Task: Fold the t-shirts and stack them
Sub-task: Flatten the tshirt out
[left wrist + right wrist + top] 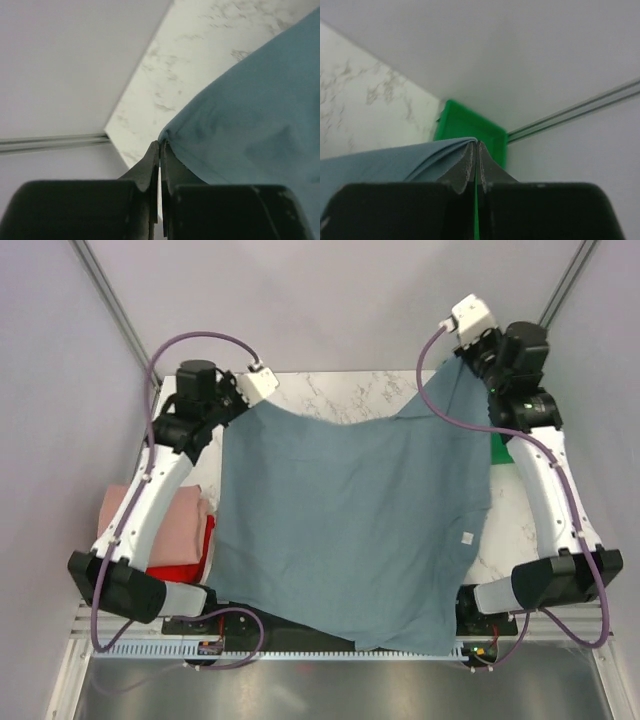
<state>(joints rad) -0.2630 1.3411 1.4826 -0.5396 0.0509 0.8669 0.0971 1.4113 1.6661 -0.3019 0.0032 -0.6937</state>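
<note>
From above, we see the blue-grey t-shirt (350, 520) stretched over the bench (340, 392) between left gripper (236, 408) and right gripper (463, 360) (pink tee (182, 530) folded at left). Left wrist: jaws clenched on a shirt corner. Right wrist: jaws clenched on bunched fabric, green tray (465, 125) behind.

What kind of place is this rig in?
Likely a lab robot cell: plain panel walls on metal framing, marble-pattern tabletop, left arm and right arm bolted at its near edge.
</note>
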